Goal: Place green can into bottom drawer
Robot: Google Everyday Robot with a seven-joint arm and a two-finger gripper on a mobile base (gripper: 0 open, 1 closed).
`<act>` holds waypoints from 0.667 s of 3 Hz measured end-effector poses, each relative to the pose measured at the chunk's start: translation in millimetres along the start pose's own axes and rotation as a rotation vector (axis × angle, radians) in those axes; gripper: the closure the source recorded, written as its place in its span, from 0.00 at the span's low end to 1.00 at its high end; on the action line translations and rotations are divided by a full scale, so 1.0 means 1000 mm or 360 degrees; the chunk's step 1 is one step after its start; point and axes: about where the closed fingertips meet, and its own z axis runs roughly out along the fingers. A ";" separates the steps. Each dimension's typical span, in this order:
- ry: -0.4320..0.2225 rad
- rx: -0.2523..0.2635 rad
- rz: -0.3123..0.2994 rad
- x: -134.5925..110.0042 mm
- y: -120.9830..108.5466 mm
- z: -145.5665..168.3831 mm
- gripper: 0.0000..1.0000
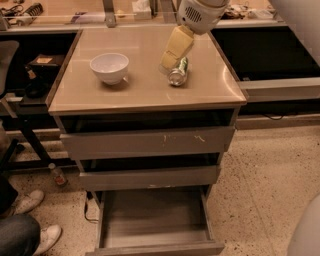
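Observation:
The green can (178, 73) lies on its side on the beige cabinet top (145, 90), right of centre, with a silver end facing me. My gripper (168, 64), yellowish and hanging from the white arm (200, 12), sits high over the can's far left side, well clear of it. The bottom drawer (155, 248) is pulled open below, and its plain grey floor shows.
A white bowl (109, 67) stands on the cabinet top to the left of the can. The scratched top drawer (147, 142) and the middle drawer (149, 177) stick out slightly. A person's shoes (30, 201) and a small bottle (57, 175) are on the floor at the left.

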 end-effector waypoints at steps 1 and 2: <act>-0.0013 0.0003 -0.0001 -0.002 0.000 -0.001 0.00; -0.0013 0.0003 -0.0001 -0.002 0.000 -0.001 0.00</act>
